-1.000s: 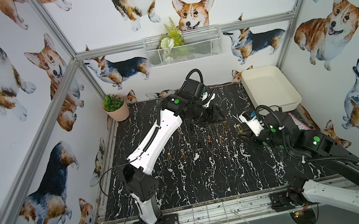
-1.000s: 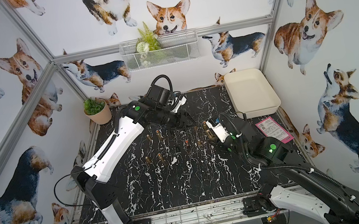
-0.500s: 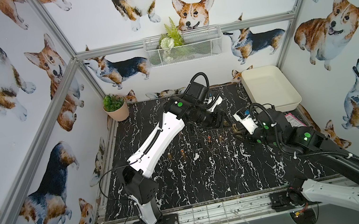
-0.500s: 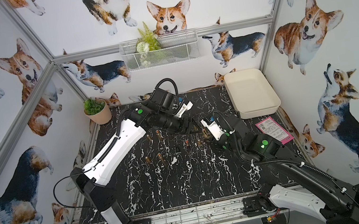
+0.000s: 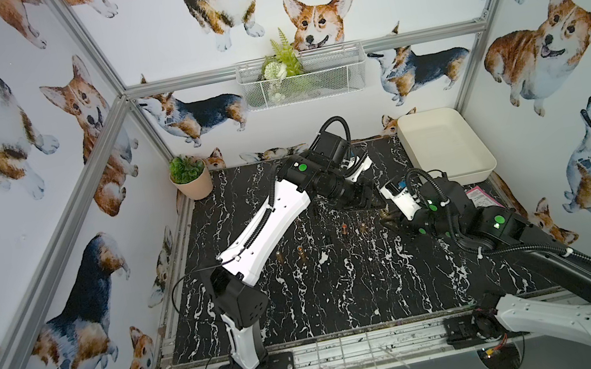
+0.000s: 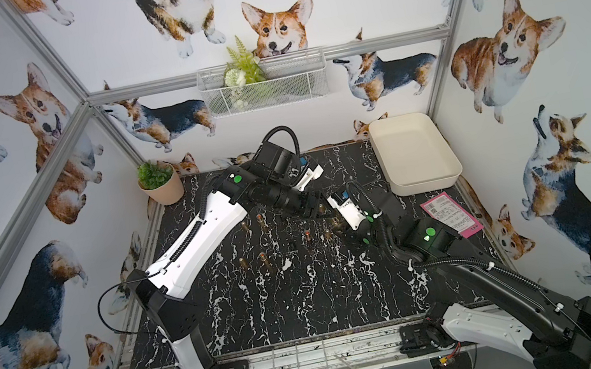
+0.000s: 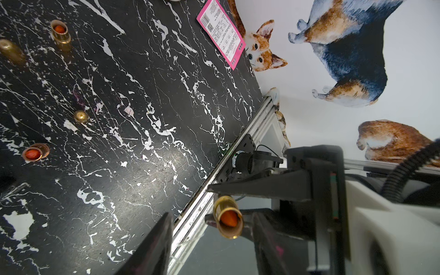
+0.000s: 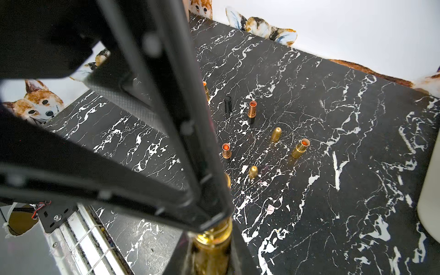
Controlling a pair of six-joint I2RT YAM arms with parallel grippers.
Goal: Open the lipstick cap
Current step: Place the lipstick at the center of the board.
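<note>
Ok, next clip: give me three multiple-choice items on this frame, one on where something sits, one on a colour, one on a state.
1. Where does the white tray sit on the table?
A. Far corner on the robot's right
B. Near corner on the robot's left
C. Centre

2. What colour is the casing of the lipstick in the right gripper?
A. Black
B. Gold
C. Silver

3. What state is that lipstick in?
A. Capped
B. Lying on the table
C. Uncapped

Key:
1. A, as both top views show the tray in that far corner.
2. B, as both wrist views show a shiny gold tube between the fingers.
3. C, as the left wrist view looks into its open mouth at the orange-red stick.
</note>
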